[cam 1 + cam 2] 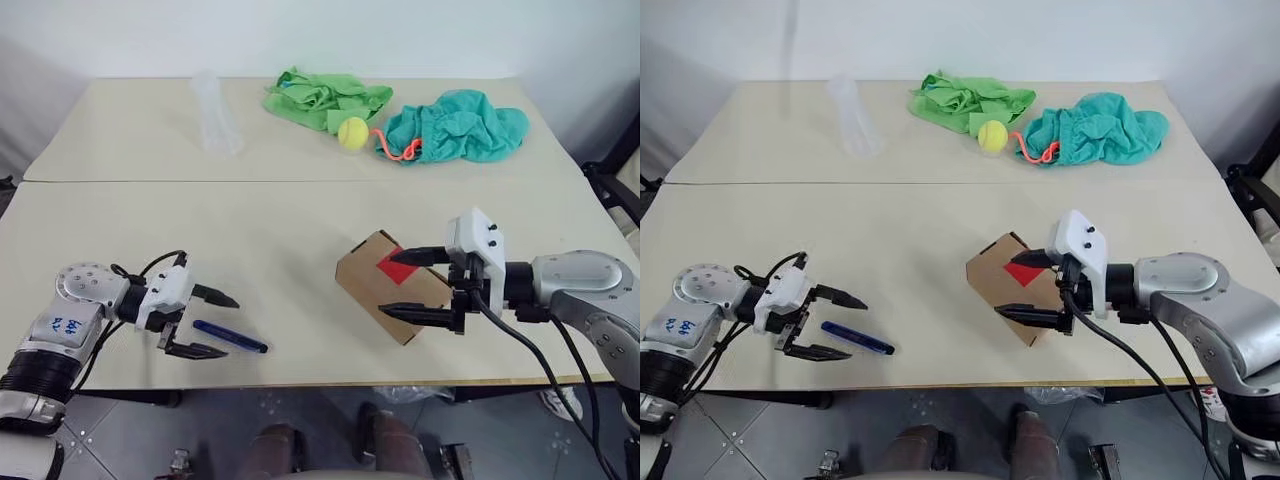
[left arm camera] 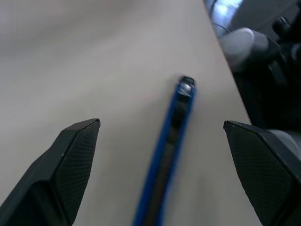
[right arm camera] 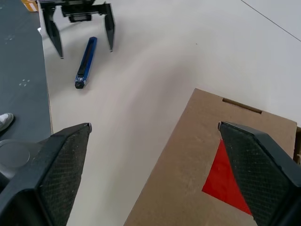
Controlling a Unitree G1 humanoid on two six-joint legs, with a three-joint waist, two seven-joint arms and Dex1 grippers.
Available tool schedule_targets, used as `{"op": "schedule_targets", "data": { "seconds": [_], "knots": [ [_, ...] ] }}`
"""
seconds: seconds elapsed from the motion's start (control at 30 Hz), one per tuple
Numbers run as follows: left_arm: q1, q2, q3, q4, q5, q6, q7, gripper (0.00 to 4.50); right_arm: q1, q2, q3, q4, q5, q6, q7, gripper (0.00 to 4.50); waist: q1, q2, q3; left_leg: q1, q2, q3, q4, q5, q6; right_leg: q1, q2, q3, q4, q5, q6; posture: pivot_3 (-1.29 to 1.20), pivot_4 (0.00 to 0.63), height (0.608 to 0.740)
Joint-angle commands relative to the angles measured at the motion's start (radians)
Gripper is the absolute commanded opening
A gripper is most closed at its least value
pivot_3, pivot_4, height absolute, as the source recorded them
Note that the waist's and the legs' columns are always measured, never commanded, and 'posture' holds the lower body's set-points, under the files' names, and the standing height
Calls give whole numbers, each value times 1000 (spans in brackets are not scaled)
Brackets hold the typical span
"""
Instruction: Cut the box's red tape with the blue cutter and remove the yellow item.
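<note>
The box point(image 1: 362, 277), a small brown carton, rests on the table right of centre, and the red tape point(image 1: 397, 268) is a square patch on its top face. My right gripper point(image 1: 388, 284) is open, its two fingers reaching in from the right, one of them over the red tape. The blue cutter point(image 1: 231, 337) lies flat near the table's front edge on the left. My left gripper point(image 1: 232, 327) is open, with one finger on each side of the cutter point(image 2: 169, 150) and its handle end between them. The yellow item is hidden.
At the back lie a green cloth point(image 1: 325, 98), a teal drawstring bag point(image 1: 460, 125) with an orange cord point(image 1: 395, 150), a yellow-green tennis ball point(image 1: 352, 132) and a clear plastic bag point(image 1: 213, 112). The table's front edge point(image 1: 300, 383) runs just below both grippers.
</note>
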Motion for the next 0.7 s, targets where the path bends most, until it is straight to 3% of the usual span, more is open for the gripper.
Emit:
{"op": "schedule_targets", "data": {
  "seconds": [0.03,0.33,0.47,0.7],
  "knots": [
    [3,30,-54,35,15,-88,-112,4467,7,-10,-26,-41,4,-18,-6,4500,0,0,0,0,0,0,0,0,0,0,0,0,0,0,0,0,150,740],
    [-50,-41,-45,157,96,-172,-109,4467,17,-17,-32,-50,9,-15,-9,4500,5,3,-1,1,-1,0,0,1,2,0,-2,0,2,0,0,0,150,740],
    [-41,-30,-62,171,109,-206,-112,3654,20,-19,-35,-53,8,-14,-11,4500,2,3,-1,1,-2,0,0,1,2,0,-4,-1,3,0,-1,0,150,740],
    [-37,-25,-72,198,172,-252,-111,1469,18,-28,-35,-54,10,-10,-8,4500,-15,5,-3,1,-2,1,-2,1,2,0,-4,-2,1,0,-1,0,150,740]
  ]
}}
